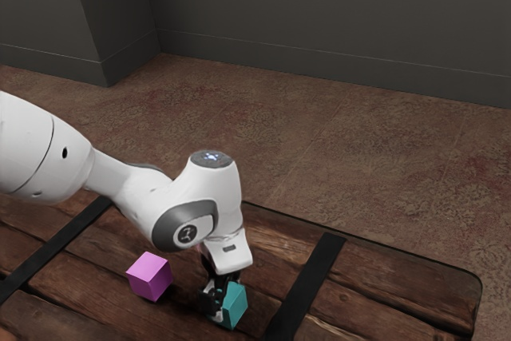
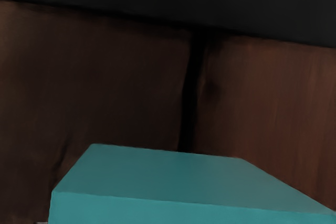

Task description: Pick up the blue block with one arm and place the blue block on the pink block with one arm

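The blue block (image 1: 235,306), teal in colour, sits low over the wooden table near its front edge, slightly tilted. My gripper (image 1: 220,301) points straight down and is shut on it. One black finger (image 1: 211,303) shows against the block's side toward the exterior view's left; the other finger is hidden behind the block. In the wrist view the blue block (image 2: 184,192) lies close under my hand. The pink block (image 1: 149,275) rests on the table a short way toward the exterior view's left of the gripper, apart from the blue block.
The table (image 1: 383,285) is made of dark wooden planks crossed by black bands (image 1: 307,285), one just to the exterior view's right of the blue block. Brown floor and dark walls lie beyond the table.
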